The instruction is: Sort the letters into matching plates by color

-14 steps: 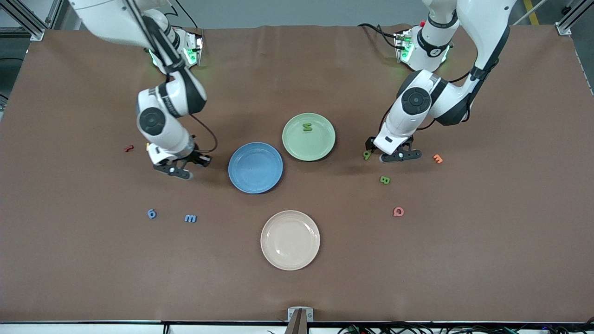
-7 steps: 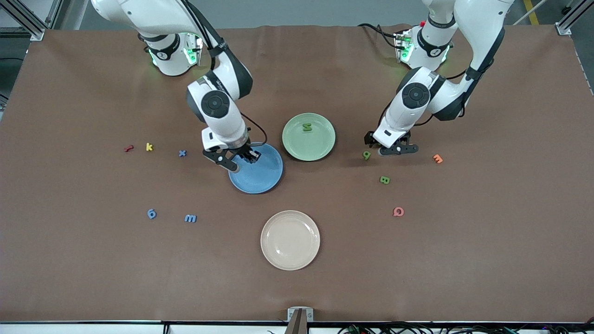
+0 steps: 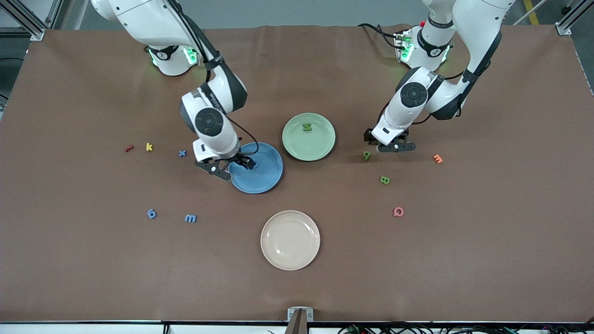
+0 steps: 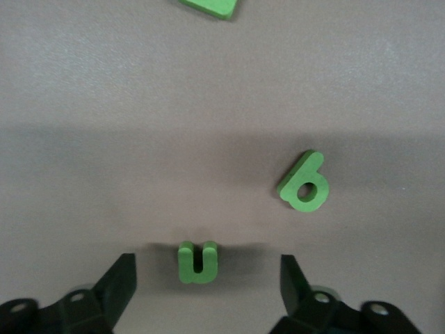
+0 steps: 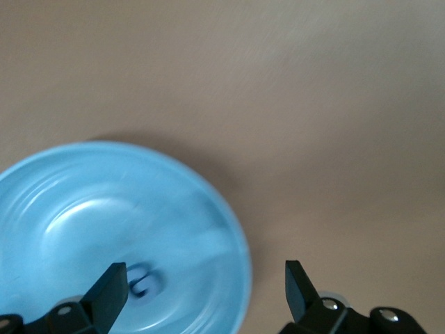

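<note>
Landmark: blue plate (image 3: 256, 168), mid-table.

Toward the right arm's end from it: red piece (image 3: 129, 148), yellow k (image 3: 149, 147), blue x (image 3: 183, 153); blue 6 (image 3: 151, 214) and blue m (image 3: 190, 218) also that way but nearer the front camera.

Right gripper (image 3: 230, 169) over the blue plate's rim — jaws spread wide, nothing between them; small blue letter (image 5: 142, 284) lying in the plate just below, blurred.

Cream plate (image 3: 290, 240) nearer the camera than the blue plate.

Pale green plate (image 3: 308, 137) just beside the blue plate, farther from the camera, green letter (image 3: 306, 127) in it.

Toward the left arm's end from the blue plate: green 9 (image 3: 366, 155), green B (image 3: 384, 180), pink Q (image 3: 398, 212), orange piece (image 3: 437, 159).

Left gripper (image 4: 201, 278) low over the table beside the 9 — jaws open wide, straddling a green u (image 4: 197, 261), not touching it.
</note>
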